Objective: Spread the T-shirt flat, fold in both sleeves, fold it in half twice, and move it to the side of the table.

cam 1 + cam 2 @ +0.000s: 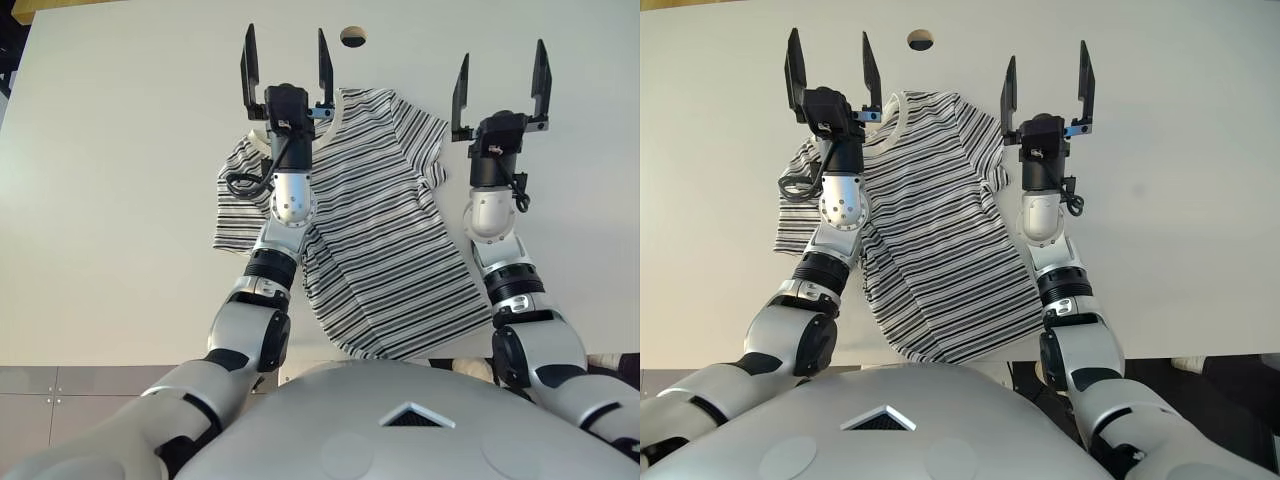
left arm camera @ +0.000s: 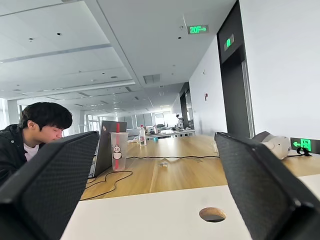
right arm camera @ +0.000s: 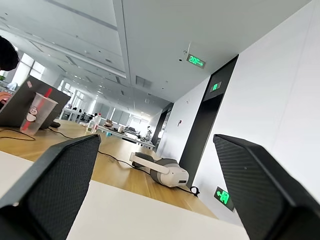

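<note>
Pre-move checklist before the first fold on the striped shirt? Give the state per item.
1. Left tool open, nothing held: ok.
2. Right tool open, nothing held: ok.
3. T-shirt spread flat: not ok, it lies slanted on the table and is wrinkled.
4. Sleeves folded in: not ok, left sleeve and right sleeve both stick out.
5. Hem fully on the table: cannot tell, it reaches the near edge.
</note>
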